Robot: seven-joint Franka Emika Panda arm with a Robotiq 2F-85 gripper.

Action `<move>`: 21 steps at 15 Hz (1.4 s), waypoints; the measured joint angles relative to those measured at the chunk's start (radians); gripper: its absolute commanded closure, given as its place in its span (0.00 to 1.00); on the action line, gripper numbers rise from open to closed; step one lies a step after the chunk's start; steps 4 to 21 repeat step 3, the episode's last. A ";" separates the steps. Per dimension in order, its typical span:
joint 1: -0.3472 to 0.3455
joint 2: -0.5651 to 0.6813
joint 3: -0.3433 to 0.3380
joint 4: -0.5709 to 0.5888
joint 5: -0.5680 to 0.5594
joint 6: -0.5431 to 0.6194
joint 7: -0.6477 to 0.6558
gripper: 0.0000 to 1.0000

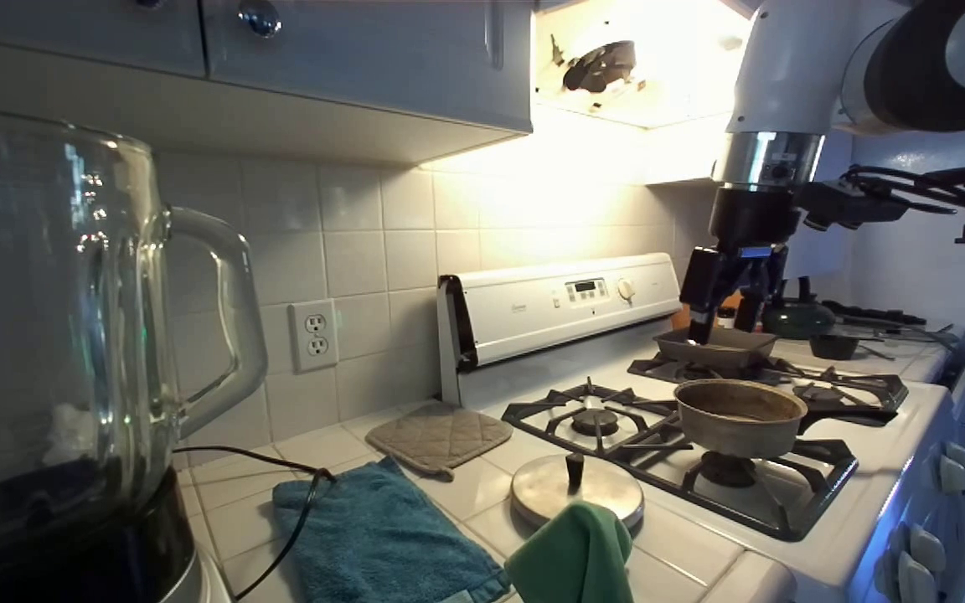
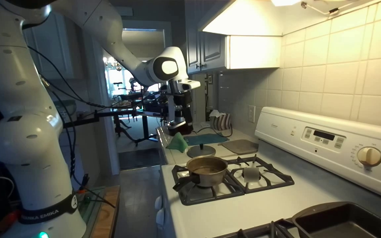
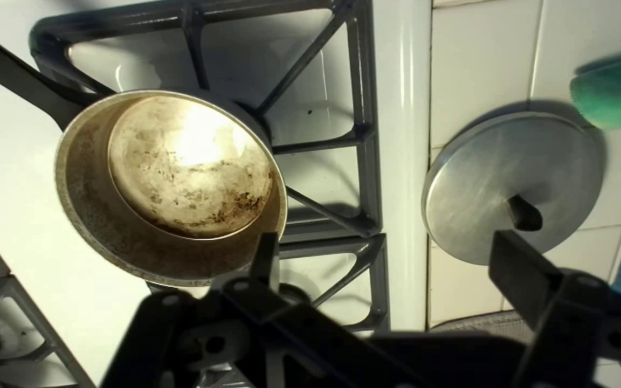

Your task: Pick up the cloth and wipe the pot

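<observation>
A green cloth (image 1: 575, 557) stands in a bunched peak on the tiled counter beside the pot lid. It also shows in an exterior view (image 2: 178, 142) and at the right edge of the wrist view (image 3: 618, 94). A worn metal pot (image 1: 738, 423) with a black handle sits on a front burner; it also shows in an exterior view (image 2: 209, 175) and the wrist view (image 3: 192, 167). My gripper (image 3: 386, 237) is open and empty, pointing down above the stove and counter edge. Its fingers are apart from the pot and the cloth. It also shows in an exterior view (image 1: 725, 325).
The metal lid (image 3: 477, 172) with a black knob lies between stove and cloth. A blue towel (image 1: 374, 528), a grey potholder (image 1: 436, 435) and a glass blender (image 1: 105, 293) are on the counter. A dark baking pan (image 2: 352, 221) sits on the stove's far burners. A range hood overhangs.
</observation>
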 measured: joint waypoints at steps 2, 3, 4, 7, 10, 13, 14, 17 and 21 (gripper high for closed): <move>-0.006 -0.004 0.007 -0.004 0.000 0.000 0.000 0.00; -0.007 -0.003 0.008 -0.004 0.000 0.000 0.000 0.00; -0.007 -0.003 0.008 -0.004 0.000 0.000 0.000 0.00; -0.007 -0.003 0.008 -0.004 0.000 0.000 0.000 0.00; -0.007 -0.003 0.008 -0.004 0.000 0.000 0.000 0.00; -0.007 -0.003 0.008 -0.004 0.000 0.000 0.000 0.00; -0.007 -0.003 0.008 -0.004 0.000 0.000 0.000 0.00; -0.007 -0.003 0.008 -0.004 0.000 0.000 0.000 0.00; -0.007 -0.003 0.008 -0.004 0.000 0.000 0.000 0.00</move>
